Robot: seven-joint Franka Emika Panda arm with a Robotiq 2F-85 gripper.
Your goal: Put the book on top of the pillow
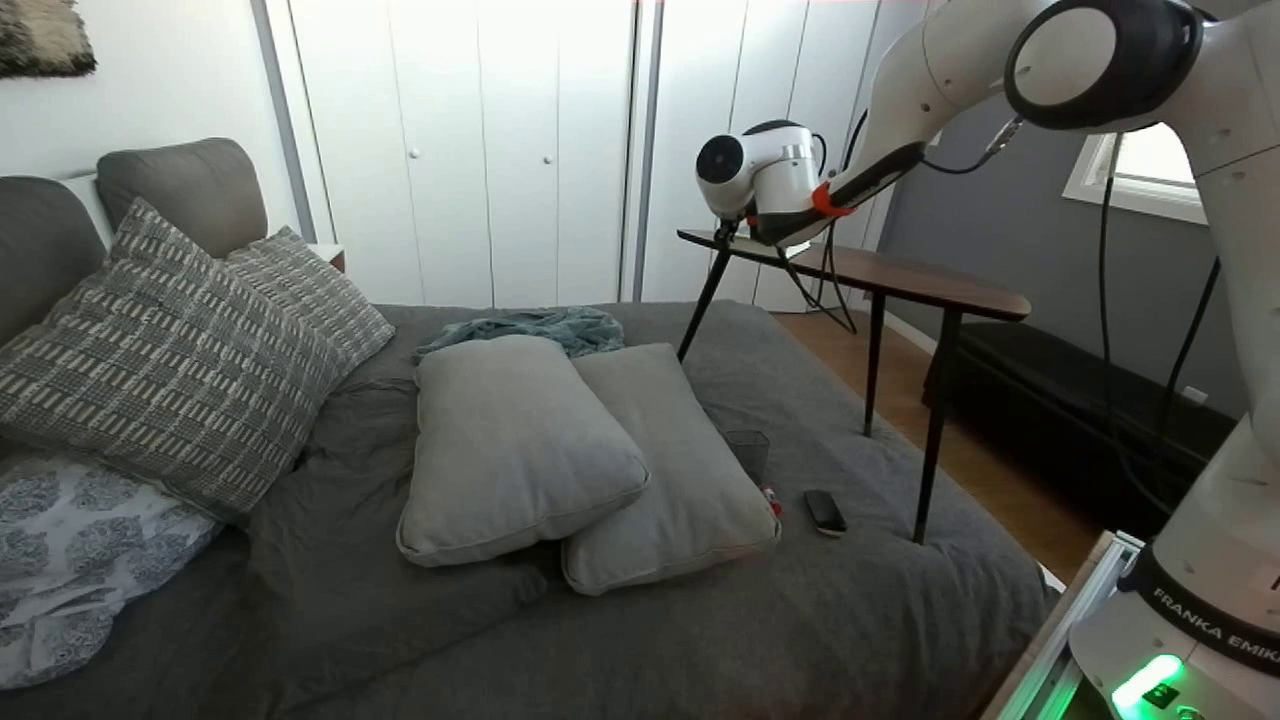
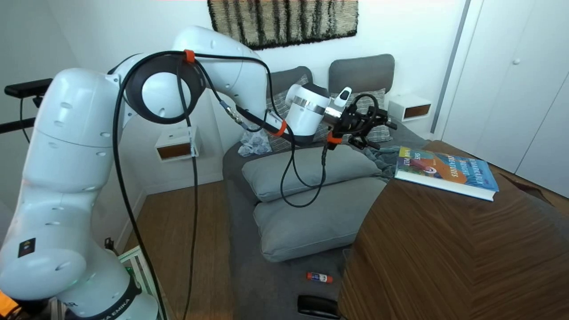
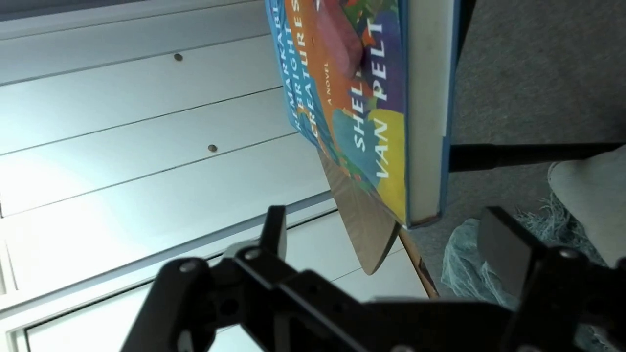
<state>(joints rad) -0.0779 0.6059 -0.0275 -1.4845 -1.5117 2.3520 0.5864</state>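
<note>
The book [image 2: 449, 172] has a blue, orange and yellow cover. It lies flat on the wooden table, and one end seems to stick out past the table edge. In the wrist view the book [image 3: 362, 98] is ahead of the jaws. My gripper [image 2: 385, 135] is in the air beside that end, apart from the book. In the wrist view the gripper [image 3: 386, 220] is open with nothing between its fingers. Two plain light-grey pillows lie overlapping on the bed: an upper pillow [image 1: 520, 450] and a lower pillow [image 1: 680, 480]. Both show in both exterior views.
The wooden table [image 2: 426, 249] stands over the bed [image 1: 800, 620] on dark legs. Checked pillows [image 1: 190, 370] lean at the headboard. A teal cloth [image 1: 545, 328] lies behind the grey pillows. A glue stick [image 2: 319, 278] and a black object [image 2: 318, 306] lie near the table. Cables hang from the arm.
</note>
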